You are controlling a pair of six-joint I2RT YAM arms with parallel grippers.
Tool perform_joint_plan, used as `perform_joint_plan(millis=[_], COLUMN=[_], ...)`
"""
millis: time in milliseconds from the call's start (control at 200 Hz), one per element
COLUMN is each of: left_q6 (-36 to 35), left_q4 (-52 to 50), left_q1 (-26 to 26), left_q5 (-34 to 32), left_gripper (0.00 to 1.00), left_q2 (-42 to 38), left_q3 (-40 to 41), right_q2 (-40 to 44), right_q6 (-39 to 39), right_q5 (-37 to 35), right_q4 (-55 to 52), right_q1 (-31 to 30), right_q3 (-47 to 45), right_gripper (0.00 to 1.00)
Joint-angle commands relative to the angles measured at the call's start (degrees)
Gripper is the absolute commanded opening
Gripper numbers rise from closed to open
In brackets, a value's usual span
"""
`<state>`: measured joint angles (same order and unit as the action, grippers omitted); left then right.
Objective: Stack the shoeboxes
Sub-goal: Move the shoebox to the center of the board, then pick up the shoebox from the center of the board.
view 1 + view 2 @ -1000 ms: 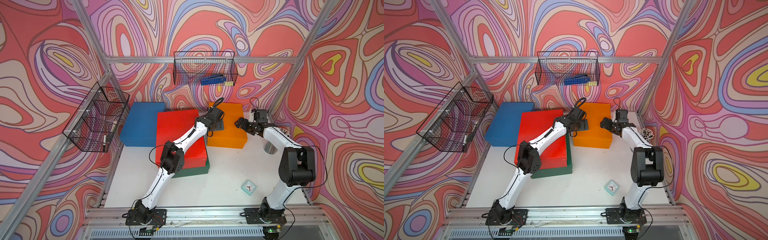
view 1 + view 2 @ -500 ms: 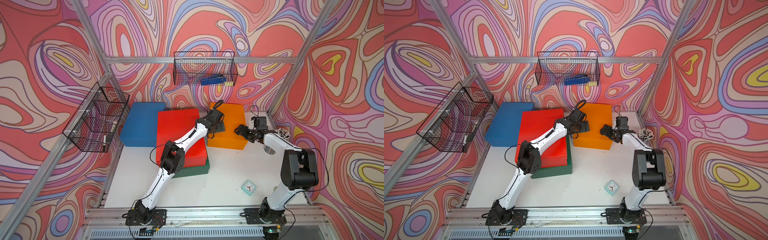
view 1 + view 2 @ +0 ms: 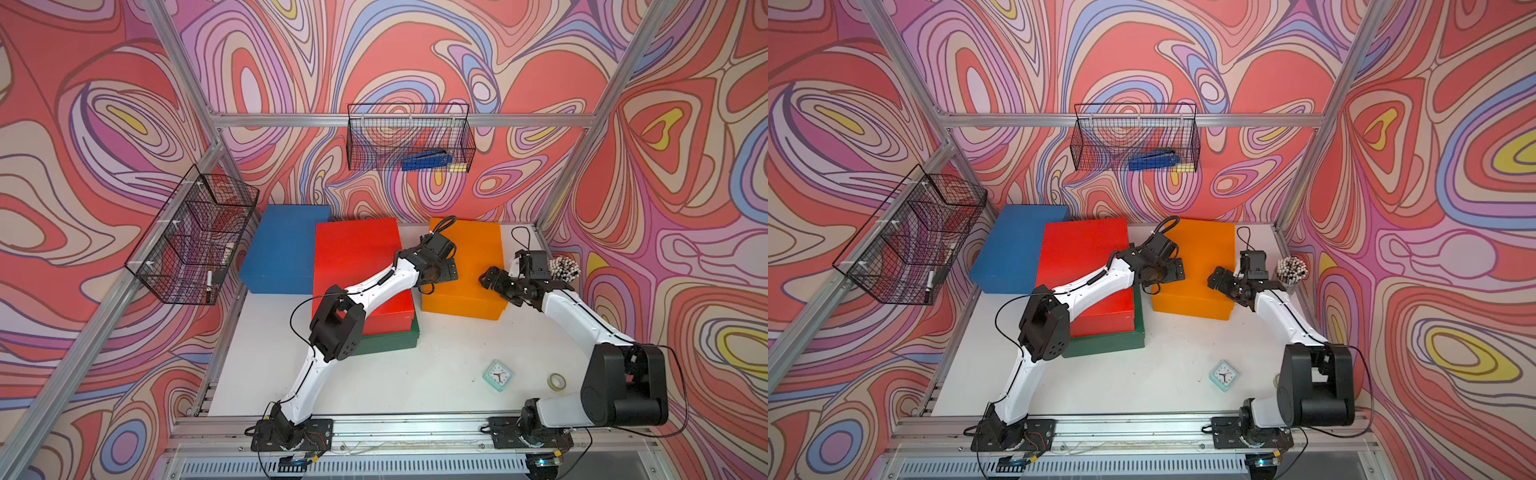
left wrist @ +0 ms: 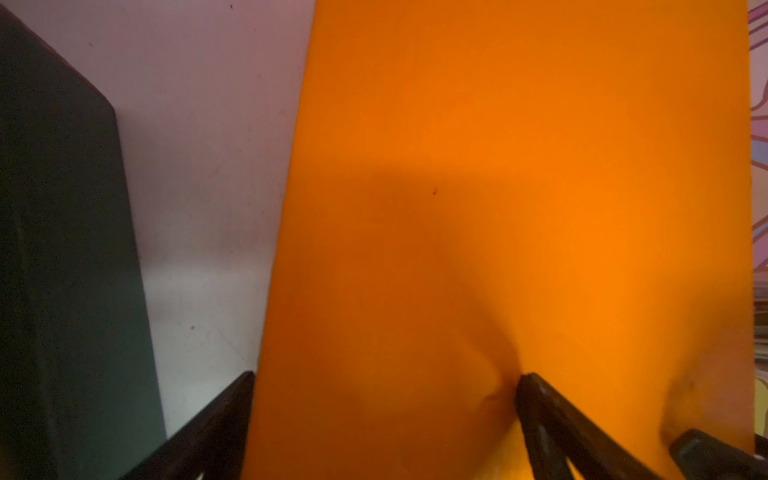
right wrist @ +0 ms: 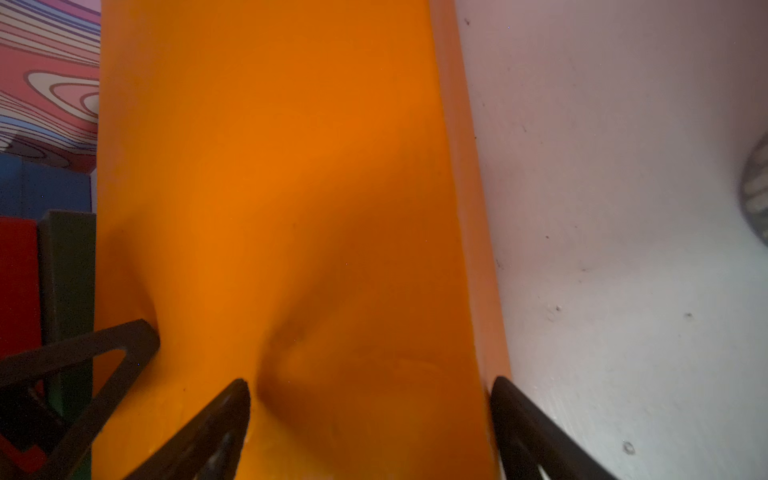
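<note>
The orange shoebox [image 3: 469, 249] [image 3: 1200, 245] lies at the back right of the white table. My left gripper [image 3: 444, 270] [image 4: 384, 376] stands open astride its left edge. One finger dents the lid [image 4: 498, 166]; the other hangs outside the side wall. My right gripper [image 3: 492, 279] [image 5: 370, 380] stands open astride the right edge in the same way, denting the lid [image 5: 270, 145]. The red shoebox [image 3: 353, 249] rests on the dark green shoebox [image 3: 390, 340] left of it. The blue shoebox [image 3: 278, 245] lies at the back left.
A mint-green clock [image 3: 497, 375] and a tape roll [image 3: 555, 381] lie on the table near the front right. A cup of pens [image 3: 564, 268] stands by the right wall, close behind my right wrist. Wire baskets hang on the back wall [image 3: 409, 137] and the left wall [image 3: 195, 237].
Both grippers have come toward the front of the table, and the orange shoebox has shifted forward and slightly right with them. The other boxes have not moved.
</note>
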<state>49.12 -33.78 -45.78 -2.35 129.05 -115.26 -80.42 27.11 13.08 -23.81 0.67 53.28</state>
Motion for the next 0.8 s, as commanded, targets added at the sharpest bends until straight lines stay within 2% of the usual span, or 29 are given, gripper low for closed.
perform_joint_plan(millis=[0, 100, 336, 596, 791], left_q6=[2.5, 3.0, 0.5, 0.5, 0.6], left_q4=[-1.1, -1.3, -2.3, -1.7, -1.8], left_q1=[-2.9, -3.1, -1.9, 1.2, 1.4], left_q5=[4.1, 3.8, 3.7, 5.9, 8.2], left_gripper=[0.96, 0.97, 0.99, 1.0, 1.0], left_q2=[-1.1, -2.3, -2.5, 0.1, 4.2], left_q3=[3.6, 5.0, 1.8, 0.9, -2.4], right_q2=[3.5, 5.1, 3.8, -3.9, -8.8], right_q6=[0.5, 0.2, -1.8, -2.2, 0.5], right_q5=[2.7, 0.4, -3.1, -1.2, 3.7], right_q4=[-0.2, -1.5, -2.1, 1.7, 7.0], right_q1=[-1.2, -1.2, 0.1, 0.9, 0.9], right_q3=[-1.3, -1.3, 2.2, 4.1, 3.0], right_gripper=[0.92, 0.98, 0.98, 0.98, 0.98])
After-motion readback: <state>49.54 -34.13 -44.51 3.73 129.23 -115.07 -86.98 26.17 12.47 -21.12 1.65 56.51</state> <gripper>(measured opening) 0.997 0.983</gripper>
